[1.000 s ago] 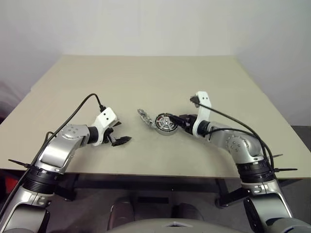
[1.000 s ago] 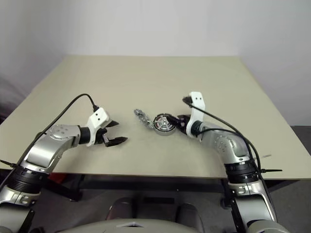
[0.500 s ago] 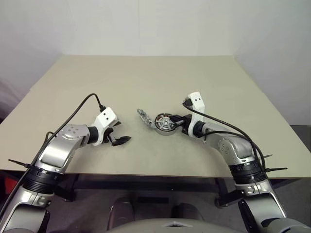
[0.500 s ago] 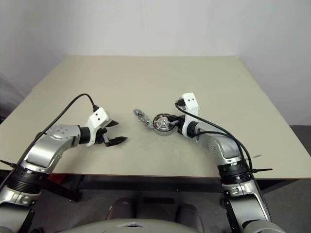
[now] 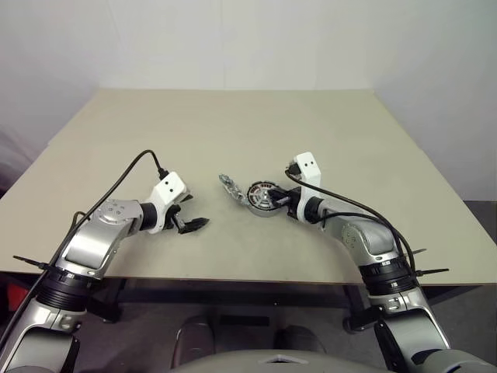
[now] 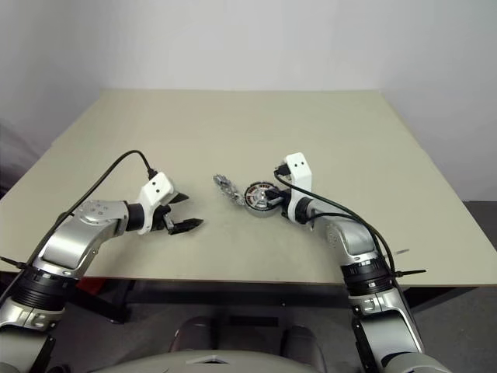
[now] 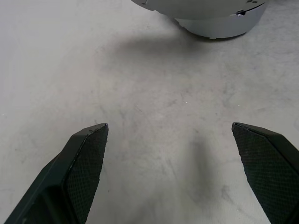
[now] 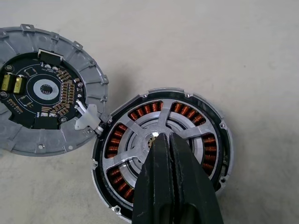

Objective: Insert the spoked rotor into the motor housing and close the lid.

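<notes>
The motor housing (image 8: 220, 127) lies near the table's middle, with the spoked rotor (image 8: 140, 113) seated inside it, copper coils showing between silver spokes. My right gripper (image 8: 163, 138) is shut, its tips resting on the rotor's centre with nothing between them. The lid (image 8: 86, 88) stands tilted on its edge beside the housing on its left, dark circuit face toward the housing, joined to it by a small white connector. In the left eye view the housing (image 5: 262, 199) and lid (image 5: 231, 186) lie just left of the right gripper (image 5: 283, 200). My left gripper (image 5: 192, 216) is open over bare table, well to the left of the lid.
The beige table (image 5: 233, 124) has free surface all around the parts. Its front edge (image 5: 233, 278) runs just behind both forearms. Black cables loop above each wrist.
My right gripper has closed, and its wrist has rolled and shifted slightly left, so the tips now sit over the rotor's centre. The left arm has not moved.
</notes>
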`<control>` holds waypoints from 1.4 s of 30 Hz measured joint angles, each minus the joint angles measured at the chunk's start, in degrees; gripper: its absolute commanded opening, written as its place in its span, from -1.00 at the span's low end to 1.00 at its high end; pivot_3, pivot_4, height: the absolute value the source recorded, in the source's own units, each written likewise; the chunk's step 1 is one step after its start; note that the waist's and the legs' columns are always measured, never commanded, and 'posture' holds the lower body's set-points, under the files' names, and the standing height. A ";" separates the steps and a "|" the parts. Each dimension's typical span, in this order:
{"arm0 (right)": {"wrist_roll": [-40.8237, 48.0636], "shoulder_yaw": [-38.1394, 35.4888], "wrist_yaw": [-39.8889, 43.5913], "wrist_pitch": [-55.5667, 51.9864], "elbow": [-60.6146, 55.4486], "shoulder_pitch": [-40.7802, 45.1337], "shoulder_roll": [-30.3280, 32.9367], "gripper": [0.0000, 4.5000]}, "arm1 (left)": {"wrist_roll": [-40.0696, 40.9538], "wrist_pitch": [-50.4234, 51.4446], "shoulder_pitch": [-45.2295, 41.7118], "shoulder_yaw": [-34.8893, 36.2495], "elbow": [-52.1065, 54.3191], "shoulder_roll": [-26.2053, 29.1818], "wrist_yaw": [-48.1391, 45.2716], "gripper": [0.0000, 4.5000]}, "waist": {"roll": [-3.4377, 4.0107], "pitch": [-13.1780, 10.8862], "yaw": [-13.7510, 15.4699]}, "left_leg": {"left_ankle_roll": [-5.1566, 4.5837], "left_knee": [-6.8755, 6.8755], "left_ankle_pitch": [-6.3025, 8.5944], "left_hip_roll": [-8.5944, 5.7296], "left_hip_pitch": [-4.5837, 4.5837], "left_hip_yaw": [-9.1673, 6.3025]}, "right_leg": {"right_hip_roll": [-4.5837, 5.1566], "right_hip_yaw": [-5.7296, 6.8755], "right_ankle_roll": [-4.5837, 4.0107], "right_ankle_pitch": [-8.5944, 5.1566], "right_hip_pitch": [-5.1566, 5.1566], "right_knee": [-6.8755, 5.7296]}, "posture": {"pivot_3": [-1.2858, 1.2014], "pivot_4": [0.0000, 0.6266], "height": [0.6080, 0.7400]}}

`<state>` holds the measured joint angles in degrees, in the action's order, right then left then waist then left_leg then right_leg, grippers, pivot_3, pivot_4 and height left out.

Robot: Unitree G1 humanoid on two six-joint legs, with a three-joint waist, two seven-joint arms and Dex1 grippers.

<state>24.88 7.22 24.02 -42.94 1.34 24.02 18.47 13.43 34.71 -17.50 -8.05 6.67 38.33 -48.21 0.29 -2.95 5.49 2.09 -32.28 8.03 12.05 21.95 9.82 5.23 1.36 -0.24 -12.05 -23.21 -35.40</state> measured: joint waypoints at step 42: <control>-47.52 27.90 53.36 81.66 47.93 37.56 10.99 0.30 | -2.35 -2.89 -1.95 -1.31 -2.39 -4.48 1.42 1.00 | 0.09 -0.11 -0.44 | -0.64 -0.91 0.39 0.28 0.25 0.03 | -0.04 0.11 -0.57 0.32 0.06 -0.29 | 0.03 -1.00 1.00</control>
<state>-22.64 35.12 77.37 38.72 49.27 61.58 29.46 11.09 31.82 -19.45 -9.37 4.28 33.85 -46.79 0.39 -3.06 5.05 1.45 -33.19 8.42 12.33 22.20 9.85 5.19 1.47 -0.81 -11.72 -23.15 -35.69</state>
